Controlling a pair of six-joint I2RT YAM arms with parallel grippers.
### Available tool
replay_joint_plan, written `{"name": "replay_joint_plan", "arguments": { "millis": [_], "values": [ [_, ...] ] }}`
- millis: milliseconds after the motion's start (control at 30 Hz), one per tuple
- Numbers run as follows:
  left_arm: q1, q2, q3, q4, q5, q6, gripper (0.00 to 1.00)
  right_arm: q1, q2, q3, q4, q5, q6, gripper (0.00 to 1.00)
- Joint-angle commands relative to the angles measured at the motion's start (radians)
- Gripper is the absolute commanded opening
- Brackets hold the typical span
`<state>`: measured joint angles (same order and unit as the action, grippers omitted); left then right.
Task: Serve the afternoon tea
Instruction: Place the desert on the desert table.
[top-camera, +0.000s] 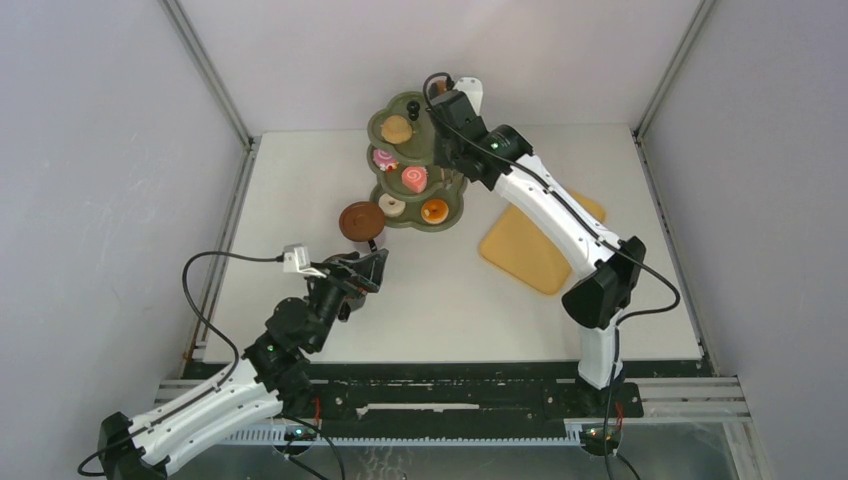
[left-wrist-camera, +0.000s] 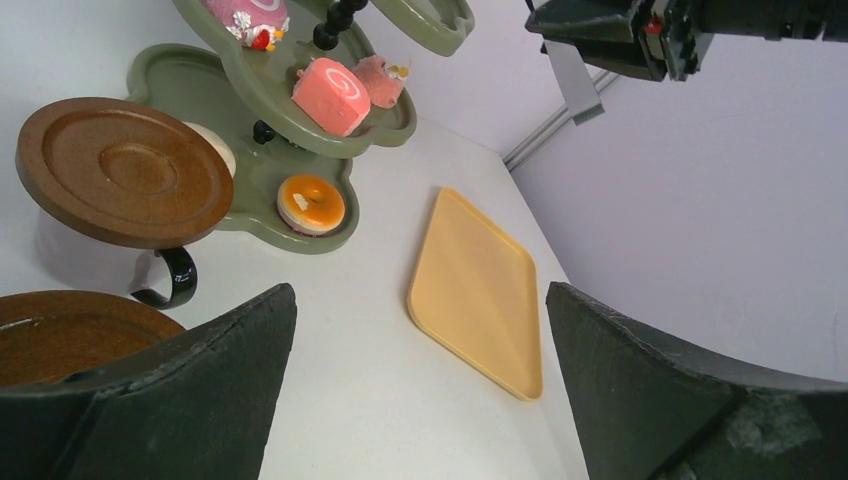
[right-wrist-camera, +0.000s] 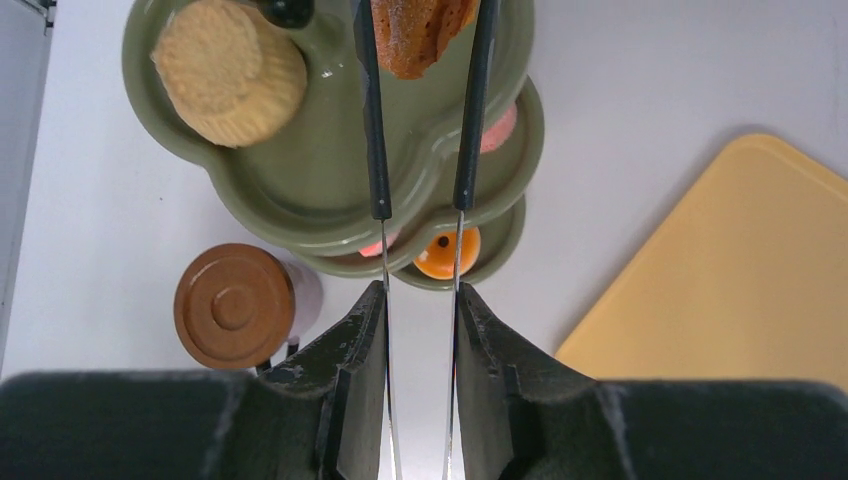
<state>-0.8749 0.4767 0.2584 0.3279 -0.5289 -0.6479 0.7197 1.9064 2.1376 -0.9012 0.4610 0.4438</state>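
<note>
Above the top tier of the stand (right-wrist-camera: 300, 190), right end effector (right-wrist-camera: 420, 330) grips black tongs (right-wrist-camera: 372, 120) pinching a brown bun (right-wrist-camera: 420, 35); a slack pinch may drop it off the rim. Left end effector (left-wrist-camera: 418, 300) open, empty, near the stand.

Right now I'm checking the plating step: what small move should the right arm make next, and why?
Probably lower a little, then ease the grip. The right pincer clamps the black tongs, which pinch a brown bun over a bare patch of the stand's top tier, beside the round tan bun.
</note>
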Motion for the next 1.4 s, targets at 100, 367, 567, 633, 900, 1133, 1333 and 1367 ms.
{"name": "replay_joint_plan", "arguments": {
  "millis": [100,367,567,633,900,1133,1333,1367],
  "values": [
    [-0.004,-0.021,0.037,0.004,-0.006,0.032,1.0,0.002,0.077,0.15,-0.023,0.007,-0.028,0.03],
    [-0.004,-0.024,0.045,-0.004,-0.012,0.046,1.0,-0.018,0.106,0.175,-0.018,-0.012,-0.028,0.07],
    [-0.004,-0.004,0.045,0.007,-0.009,0.044,1.0,-0.027,0.104,0.172,-0.018,-0.02,-0.03,0.18],
    [-0.004,0.005,0.045,0.013,-0.008,0.041,1.0,-0.032,0.102,0.171,-0.018,-0.028,-0.029,0.22],
    [-0.004,0.027,0.048,0.028,-0.003,0.034,1.0,-0.047,0.101,0.162,-0.02,-0.053,-0.033,0.31],
    [-0.004,0.042,0.052,0.037,-0.002,0.031,1.0,-0.058,0.095,0.152,-0.016,-0.063,-0.031,0.35],
    [-0.004,0.047,0.053,0.04,0.0,0.03,1.0,-0.064,0.093,0.15,-0.017,-0.072,-0.034,0.39],
    [-0.004,0.048,0.053,0.04,0.0,0.03,1.0,-0.065,0.094,0.15,-0.018,-0.074,-0.033,0.39]
  ]
}}
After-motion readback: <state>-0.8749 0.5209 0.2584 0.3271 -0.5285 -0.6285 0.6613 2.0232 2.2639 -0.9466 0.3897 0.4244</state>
